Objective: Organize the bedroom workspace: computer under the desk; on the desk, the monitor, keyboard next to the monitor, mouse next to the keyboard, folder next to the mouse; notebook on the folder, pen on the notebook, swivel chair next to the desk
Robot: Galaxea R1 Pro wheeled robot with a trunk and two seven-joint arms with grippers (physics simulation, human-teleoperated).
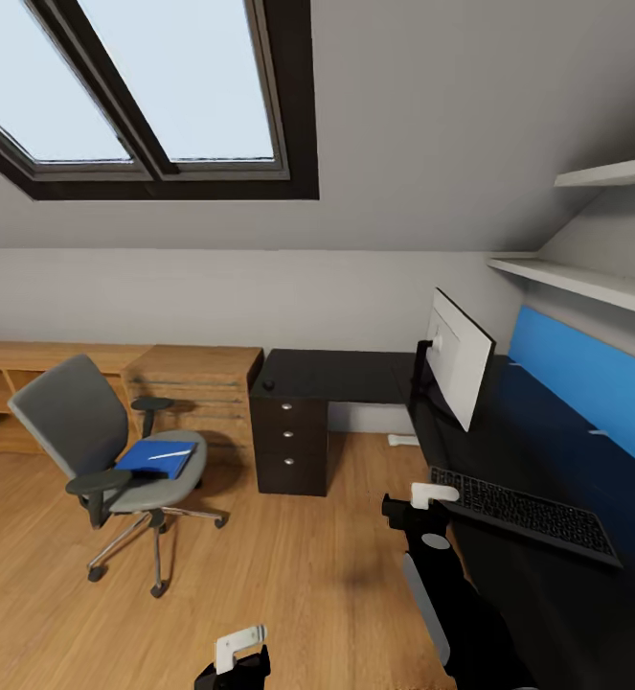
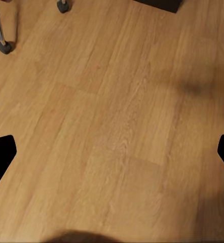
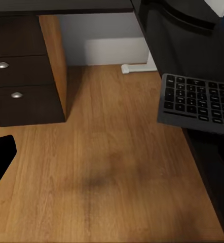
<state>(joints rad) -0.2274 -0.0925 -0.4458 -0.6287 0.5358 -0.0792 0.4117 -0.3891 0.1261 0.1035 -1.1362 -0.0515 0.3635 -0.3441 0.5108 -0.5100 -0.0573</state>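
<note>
Both grippers are hanging empty, fingers spread. Folder (image 1: 155,458) is waiting on the swivel chair (image 1: 106,450); I'd be approaching it slowly, gripping an overhanging edge.

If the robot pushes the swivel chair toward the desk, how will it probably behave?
The swivel chair will probably roll easily: it stands on castors on smooth wood floor. It may also turn. The folder and pen lying loose on its seat could slide.
</note>
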